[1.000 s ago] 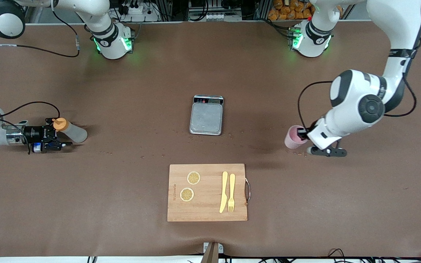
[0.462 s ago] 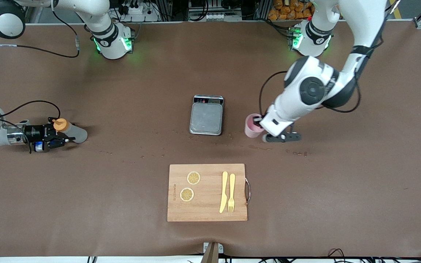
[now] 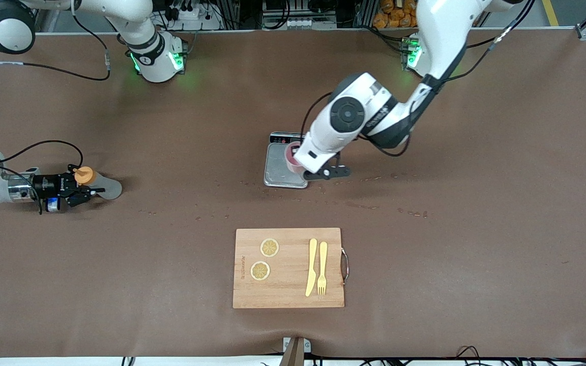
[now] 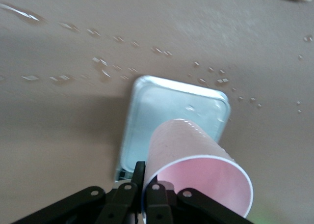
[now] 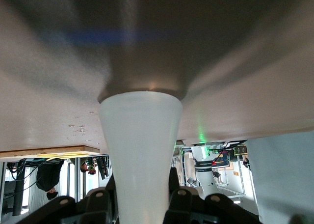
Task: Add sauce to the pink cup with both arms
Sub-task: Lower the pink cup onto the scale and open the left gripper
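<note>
Carrying the pink cup (image 3: 291, 154), left gripper (image 3: 300, 163) reached the scale (image 3: 279, 170).

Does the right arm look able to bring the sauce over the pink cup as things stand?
Probably yes: the right gripper is shut on the sauce bottle, and bare table lies between it and the pink cup held over the scale.

Brown table (image 3: 476, 264), matte covering, both arm bases along its edge farthest from the front camera.

Grey scale (image 3: 284, 165) near the table's middle.

Wooden cutting board (image 3: 289, 284) nearer the front camera than the scale; two lemon slices, a yellow knife and a yellow fork rest on it.

Sauce bottle (image 3: 100, 185) at the right arm's end, bottom resting on the table.

Scattered droplets (image 3: 411, 212) between scale and board.
</note>
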`<state>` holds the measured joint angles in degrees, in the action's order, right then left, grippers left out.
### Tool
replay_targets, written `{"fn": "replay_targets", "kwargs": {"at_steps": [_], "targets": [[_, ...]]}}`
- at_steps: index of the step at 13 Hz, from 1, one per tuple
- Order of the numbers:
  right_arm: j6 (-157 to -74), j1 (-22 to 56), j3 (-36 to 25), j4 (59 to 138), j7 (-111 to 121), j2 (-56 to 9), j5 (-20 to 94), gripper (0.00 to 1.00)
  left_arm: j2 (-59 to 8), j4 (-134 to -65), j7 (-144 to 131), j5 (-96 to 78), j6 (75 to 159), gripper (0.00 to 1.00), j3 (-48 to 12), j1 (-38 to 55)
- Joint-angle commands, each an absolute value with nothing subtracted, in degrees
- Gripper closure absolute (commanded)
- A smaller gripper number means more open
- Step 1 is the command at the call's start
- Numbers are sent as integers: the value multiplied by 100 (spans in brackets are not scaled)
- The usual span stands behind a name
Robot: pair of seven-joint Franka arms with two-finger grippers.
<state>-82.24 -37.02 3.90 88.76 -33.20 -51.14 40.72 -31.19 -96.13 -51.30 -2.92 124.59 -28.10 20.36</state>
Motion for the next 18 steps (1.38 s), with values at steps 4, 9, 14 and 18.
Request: {"fn": "replay_targets", "kwargs": {"at_steps": [4, 9, 14, 18], "targets": [[-8174, -3455, 378, 8736, -3725, -4861, 4087, 59, -3726, -9316, -5493, -299, 13130, 100, -2663, 2486], [-8182, -3165, 369, 8341, -4174, -4659, 4061, 59, -3797, -9325, -5625, -211, 13289, 100, -2241, 2944], [-8218, -2875, 352, 8104, -4675, -4509, 3973, 59, -3841, -9334, -6036, 9, 13263, 1, -2224, 2910], [-8332, -2690, 352, 8095, -4886, -4421, 3973, 59, -3438, -9325, -6065, 44, 12807, 0, -2224, 2856]]}}
